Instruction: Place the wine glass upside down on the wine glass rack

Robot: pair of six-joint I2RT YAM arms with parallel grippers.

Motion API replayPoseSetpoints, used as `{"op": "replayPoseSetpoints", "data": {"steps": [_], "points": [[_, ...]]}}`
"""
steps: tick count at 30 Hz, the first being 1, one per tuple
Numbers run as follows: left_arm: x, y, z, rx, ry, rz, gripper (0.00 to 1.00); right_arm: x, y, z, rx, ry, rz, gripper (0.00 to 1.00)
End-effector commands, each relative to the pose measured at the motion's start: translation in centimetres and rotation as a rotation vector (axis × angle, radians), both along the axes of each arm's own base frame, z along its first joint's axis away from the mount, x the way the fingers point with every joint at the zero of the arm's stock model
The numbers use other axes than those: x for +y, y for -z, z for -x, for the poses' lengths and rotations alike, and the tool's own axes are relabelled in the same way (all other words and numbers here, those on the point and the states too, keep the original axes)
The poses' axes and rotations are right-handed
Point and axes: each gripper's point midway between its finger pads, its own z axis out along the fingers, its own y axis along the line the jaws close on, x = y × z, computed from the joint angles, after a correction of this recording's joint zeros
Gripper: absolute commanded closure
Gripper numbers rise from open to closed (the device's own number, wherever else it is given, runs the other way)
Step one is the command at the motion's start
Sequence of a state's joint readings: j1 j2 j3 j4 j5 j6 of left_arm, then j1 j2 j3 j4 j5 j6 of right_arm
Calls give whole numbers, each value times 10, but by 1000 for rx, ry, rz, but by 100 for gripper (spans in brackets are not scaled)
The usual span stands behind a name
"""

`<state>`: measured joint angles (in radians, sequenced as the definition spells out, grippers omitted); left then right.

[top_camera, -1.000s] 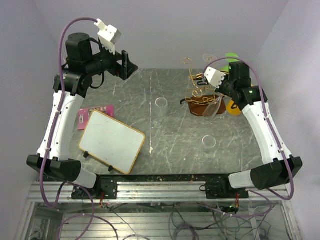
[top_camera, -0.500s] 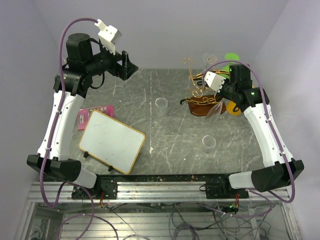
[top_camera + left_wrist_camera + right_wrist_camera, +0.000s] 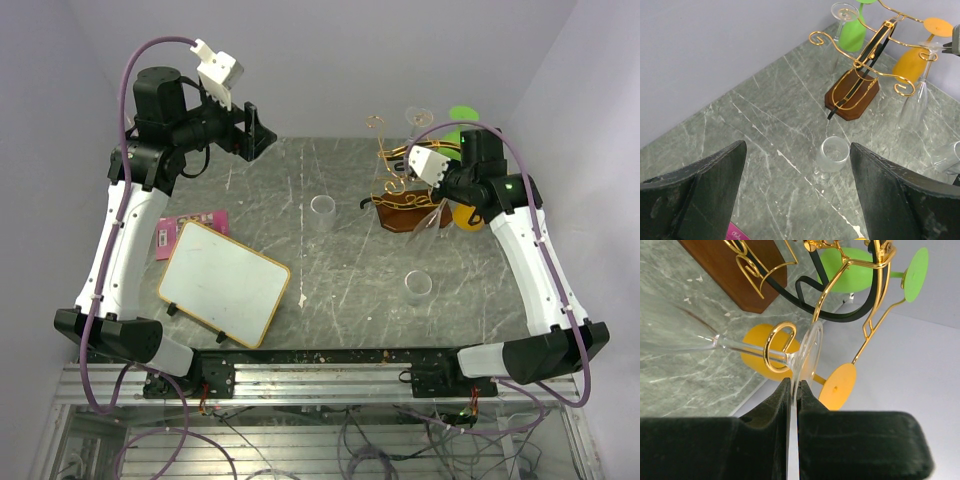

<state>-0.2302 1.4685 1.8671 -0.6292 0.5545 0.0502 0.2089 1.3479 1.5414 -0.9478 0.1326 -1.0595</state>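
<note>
Right arm (image 3: 527,250) slightly shifted — right pincer (image 3: 794,386) tight on wine glass (image 3: 808,351) by wine glass rack (image 3: 397,211), left pincer (image 3: 797,145) wide.

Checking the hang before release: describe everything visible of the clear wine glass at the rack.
The clear wine glass is colourless, transparent glass: round foot, thin stem, long bowl. It is upside down and tilted, foot up, bowl down, beside the wine glass rack. The shut right hand pinches its foot edge-on. Its stem crosses a gold curled hook; whether it rests there is unclear.
</note>
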Motion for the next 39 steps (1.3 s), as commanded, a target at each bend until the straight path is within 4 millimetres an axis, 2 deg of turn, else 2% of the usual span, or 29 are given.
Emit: {"op": "replayPoseSetpoints", "data": {"steps": [1, 13, 23, 32, 39], "points": [[-1, 0, 1, -10, 21, -2, 6, 8, -20, 0, -46, -37, -37, 100], [-1, 2, 3, -7, 28, -8, 6, 18, -20, -4, -41, -67, -69, 97], [-1, 5, 4, -4, 34, -14, 6, 22, -8, -9, -17, -75, -74, 92], [-3, 6, 4, 5, 42, -9, 6, 34, 1, -4, 26, -112, -123, 88], [-2, 10, 4, 9, 42, -15, 6, 32, 14, -3, 57, -99, -119, 84]]}}
